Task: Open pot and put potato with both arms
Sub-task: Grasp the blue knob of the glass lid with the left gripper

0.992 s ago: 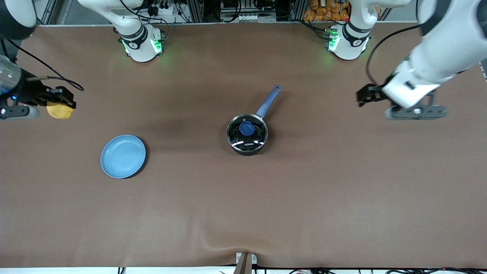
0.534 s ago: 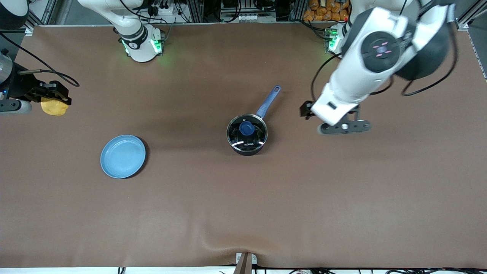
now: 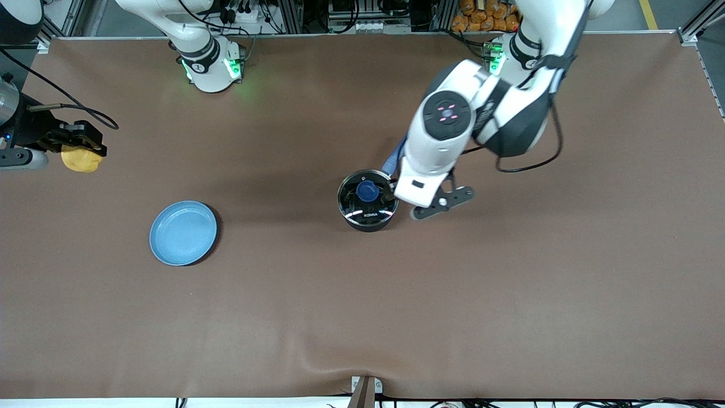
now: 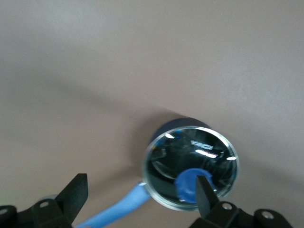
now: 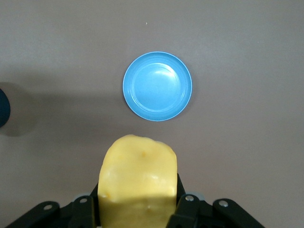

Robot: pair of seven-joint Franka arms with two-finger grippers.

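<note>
The pot point(image 3: 368, 201) sits near the middle of the table point(image 3: 362, 306), its clear glass lid point(image 3: 367, 197) on and the blue knob point(image 3: 367, 191) at the lid's centre, while its long blue handle point(image 3: 392, 160) points away from the front camera, toward the left arm's base. The left arm reaches in from its base and covers most of that handle; the left gripper point(image 4: 140, 192) hangs over the pot's handle-side edge with its fingers point(image 4: 76, 192) spread wide and holding nothing, one finger tip showing in front of the knob in the left wrist view, though whether it touches the lid is hard to judge from that blurred picture. The right gripper point(image 3: 79, 146) is up in the air over the right arm's end of the table, clamped on the potato point(image 3: 82, 160), which fills the gap between its fingers in the right wrist view point(image 5: 137, 183). A flat light-blue plate point(image 3: 183, 232) lies on the table nearer the front camera than the pot, well apart from it, toward the right arm's end.
</note>
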